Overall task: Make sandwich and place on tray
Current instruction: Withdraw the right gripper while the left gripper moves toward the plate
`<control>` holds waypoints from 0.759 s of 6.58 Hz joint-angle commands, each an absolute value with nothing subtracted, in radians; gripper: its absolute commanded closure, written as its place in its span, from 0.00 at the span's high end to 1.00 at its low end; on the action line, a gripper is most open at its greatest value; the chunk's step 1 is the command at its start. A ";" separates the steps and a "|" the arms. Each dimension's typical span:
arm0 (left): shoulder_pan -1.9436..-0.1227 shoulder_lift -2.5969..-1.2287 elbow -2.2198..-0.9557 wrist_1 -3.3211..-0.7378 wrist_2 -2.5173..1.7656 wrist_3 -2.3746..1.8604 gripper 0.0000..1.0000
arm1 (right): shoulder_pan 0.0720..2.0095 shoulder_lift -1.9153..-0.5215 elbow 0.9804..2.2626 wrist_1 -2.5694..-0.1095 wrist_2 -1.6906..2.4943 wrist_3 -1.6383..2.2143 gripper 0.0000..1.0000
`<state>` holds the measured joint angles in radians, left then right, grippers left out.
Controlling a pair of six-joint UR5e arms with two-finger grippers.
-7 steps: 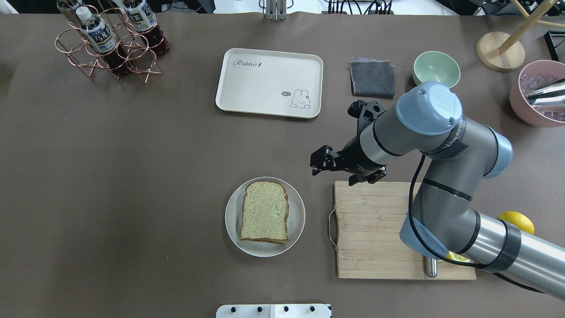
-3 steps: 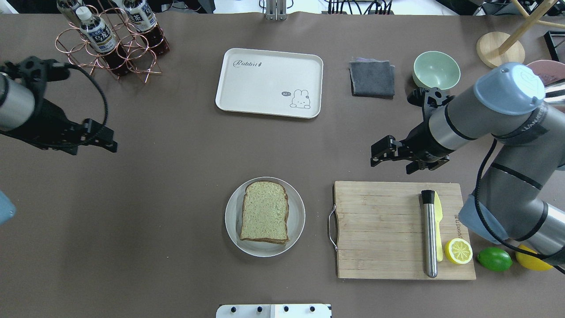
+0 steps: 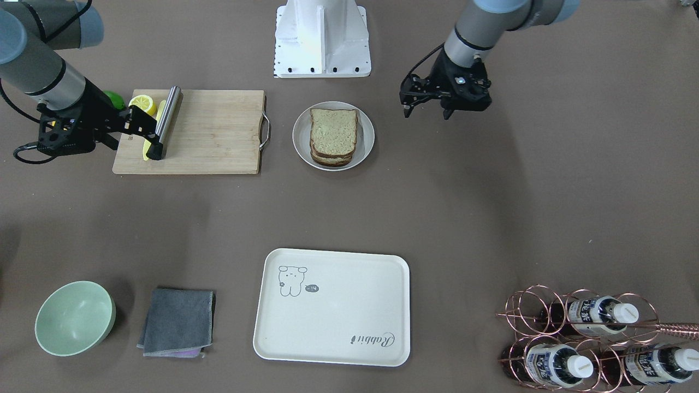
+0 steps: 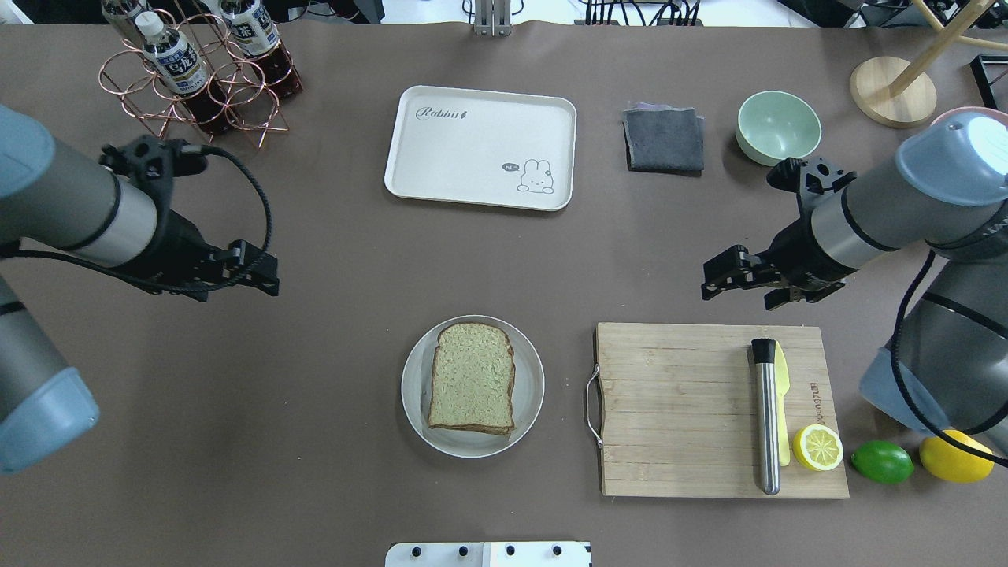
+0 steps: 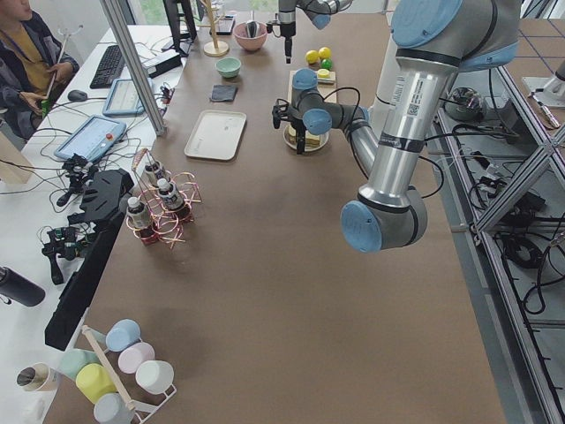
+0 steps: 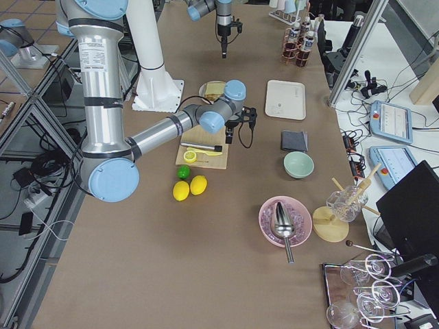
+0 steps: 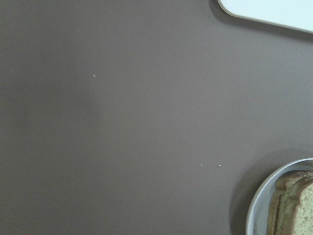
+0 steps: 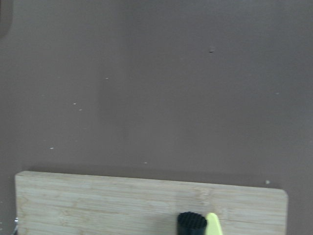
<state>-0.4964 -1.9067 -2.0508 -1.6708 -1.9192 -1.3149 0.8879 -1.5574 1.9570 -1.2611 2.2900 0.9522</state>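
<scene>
The sandwich (image 4: 472,376) is a stack of tan bread slices with dark crusts on a round white plate (image 4: 411,387); it also shows in the front-facing view (image 3: 333,130). No egg shows. The cream tray (image 4: 472,157) lies bare at the far middle of the table, well beyond the plate. My left gripper (image 4: 272,276) is open and empty, hovering left of the plate. My right gripper (image 4: 706,283) is open and empty, just beyond the cutting board's far edge. The left wrist view catches the plate's rim (image 7: 257,205) and the tray's corner (image 7: 274,7).
A wooden cutting board (image 4: 677,409) right of the plate holds a metal rod (image 4: 765,425) and a lemon half (image 4: 817,447). A lime (image 4: 882,461) and a lemon (image 4: 949,457) lie beside it. A grey cloth (image 4: 664,140), a green bowl (image 4: 778,124) and a bottle rack (image 4: 197,75) stand at the back.
My right arm has drawn back to the right, away from the plate, uncovering the cutting board. My left arm has come in from the left toward the plate.
</scene>
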 commanded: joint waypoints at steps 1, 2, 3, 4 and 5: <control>-0.385 -1.986 -1.969 -1.698 -1.818 -1.368 0.96 | 0.977 -1.664 1.970 -1.259 2.327 0.783 0.99; -0.387 -1.982 -1.923 -1.748 -1.810 -1.358 0.94 | 0.997 -1.692 1.971 -1.259 2.329 0.738 0.99; -0.387 -1.983 -1.904 -1.764 -1.799 -1.341 0.93 | 1.000 -1.712 1.977 -1.259 2.329 0.727 0.99; -0.362 -1.986 -1.876 -1.810 -1.745 -1.318 0.92 | 1.000 -1.720 1.979 -1.258 2.327 0.723 0.99; -0.356 -1.982 -1.835 -1.862 -1.740 -1.312 0.87 | 1.000 -1.729 1.993 -1.258 2.327 0.723 0.99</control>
<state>-0.3678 -1.9840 -1.8759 -1.8082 -1.7601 -1.3243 0.9992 -1.7171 1.9813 -1.2584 2.3274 0.7262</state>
